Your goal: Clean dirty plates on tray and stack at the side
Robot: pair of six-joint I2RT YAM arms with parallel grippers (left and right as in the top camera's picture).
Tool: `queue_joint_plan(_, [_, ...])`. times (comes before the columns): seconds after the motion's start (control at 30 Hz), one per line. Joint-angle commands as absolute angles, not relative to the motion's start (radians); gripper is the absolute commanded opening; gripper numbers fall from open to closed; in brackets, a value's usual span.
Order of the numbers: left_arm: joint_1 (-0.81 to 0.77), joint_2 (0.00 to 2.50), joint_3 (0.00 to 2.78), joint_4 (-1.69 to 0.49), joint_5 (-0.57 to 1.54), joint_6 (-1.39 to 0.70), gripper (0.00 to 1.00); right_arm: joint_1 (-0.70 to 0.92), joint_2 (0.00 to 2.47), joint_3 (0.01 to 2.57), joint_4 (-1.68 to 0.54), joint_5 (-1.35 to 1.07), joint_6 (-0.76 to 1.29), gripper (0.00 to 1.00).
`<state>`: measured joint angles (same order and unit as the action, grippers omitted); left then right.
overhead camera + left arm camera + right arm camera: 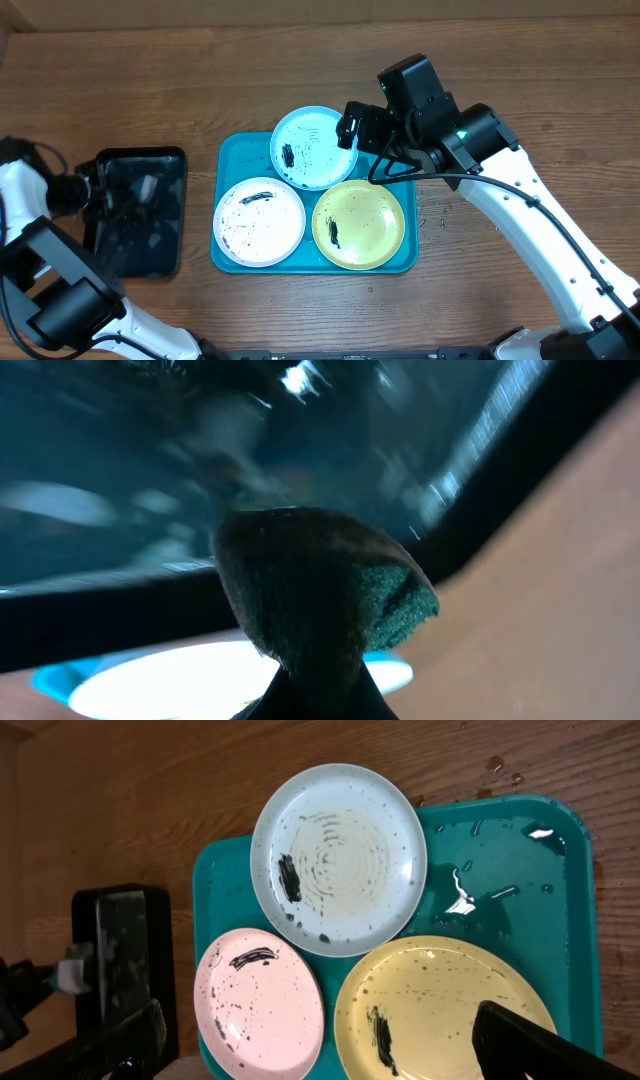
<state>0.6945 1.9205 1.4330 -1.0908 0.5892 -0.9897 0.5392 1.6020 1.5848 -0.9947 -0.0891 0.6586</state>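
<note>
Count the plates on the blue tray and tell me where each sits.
3. The light blue plate is at the tray's far edge, the white plate front left, the yellow-green plate front right. No others seem hidden.

Right arm point(540, 235): long white rounded links. Behind the gripper sits a black joint housing with a small green light point(462, 133). Black boxy camera block point(412, 85) is right behind the gripper, and a thin black cable point(385, 168) loops beside it. Right gripper point(348, 125) is black, with flat dark matte fingers point(525, 1038). Left arm point(22, 195): white shells, black cylindrical joints point(60, 295). Left gripper point(92, 190) is black.
</note>
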Motion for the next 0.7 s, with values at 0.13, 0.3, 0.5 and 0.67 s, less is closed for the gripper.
queue_joint_plan(0.13, [0.692, 1.908, 1.456, -0.923, 0.993, -0.872, 0.04, 0.544, 1.594, 1.617, -1.014, -0.080, 0.654, 1.00])
queue_joint_plan(0.3, [0.672, 1.909, 1.445, -0.919, 0.611, -0.734, 0.04, 0.543, 1.594, 1.617, -1.018, -0.080, 0.654, 1.00])
queue_joint_plan(0.5, [0.616, 1.909, 1.402, -0.953, 0.709, -0.675, 0.04, 0.543, 1.594, 1.617, -1.013, -0.080, 0.654, 1.00])
queue_joint_plan(0.67, [0.649, 1.905, 1.450, -0.958, 0.997, -0.659, 0.04, 0.543, 1.594, 1.617, -1.020, -0.080, 0.654, 1.00])
